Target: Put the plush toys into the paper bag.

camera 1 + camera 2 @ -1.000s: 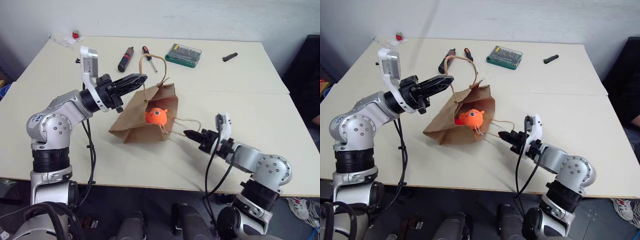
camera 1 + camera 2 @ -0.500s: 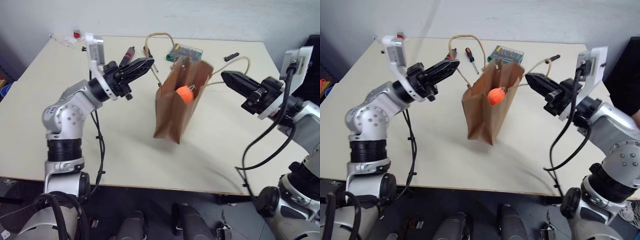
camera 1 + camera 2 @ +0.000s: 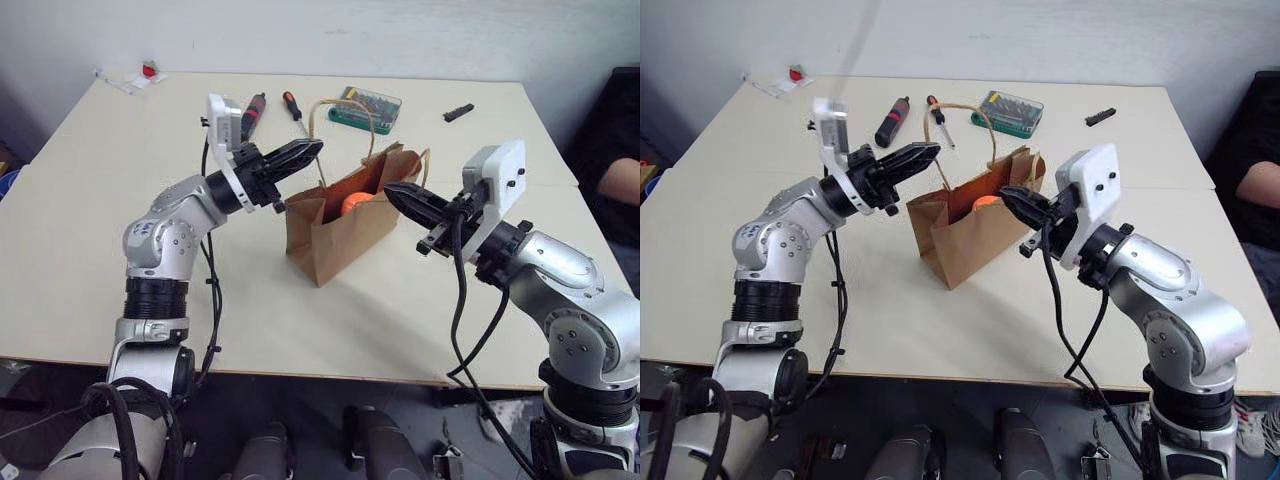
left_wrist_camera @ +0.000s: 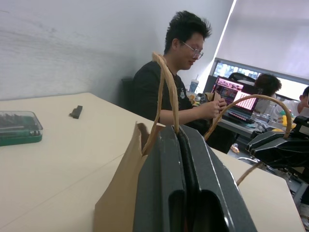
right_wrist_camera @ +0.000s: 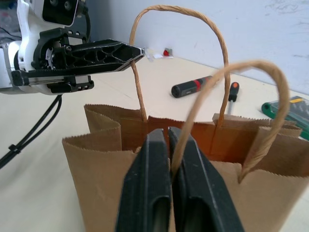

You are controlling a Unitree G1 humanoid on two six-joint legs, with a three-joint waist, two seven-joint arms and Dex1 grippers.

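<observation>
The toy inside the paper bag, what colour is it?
Bright orange plush toy, clearest in the left eye view.

Even bright light, perhaps soft shadows

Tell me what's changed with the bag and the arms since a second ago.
The paper bag went from lying on its side to standing upright, the orange plush now down inside its mouth. The right gripper rose from low beside the bag to the bag's rim, shut on a cord handle. The left gripper stayed shut at the other handle. The screwdrivers and green bit case haven't moved.
</observation>
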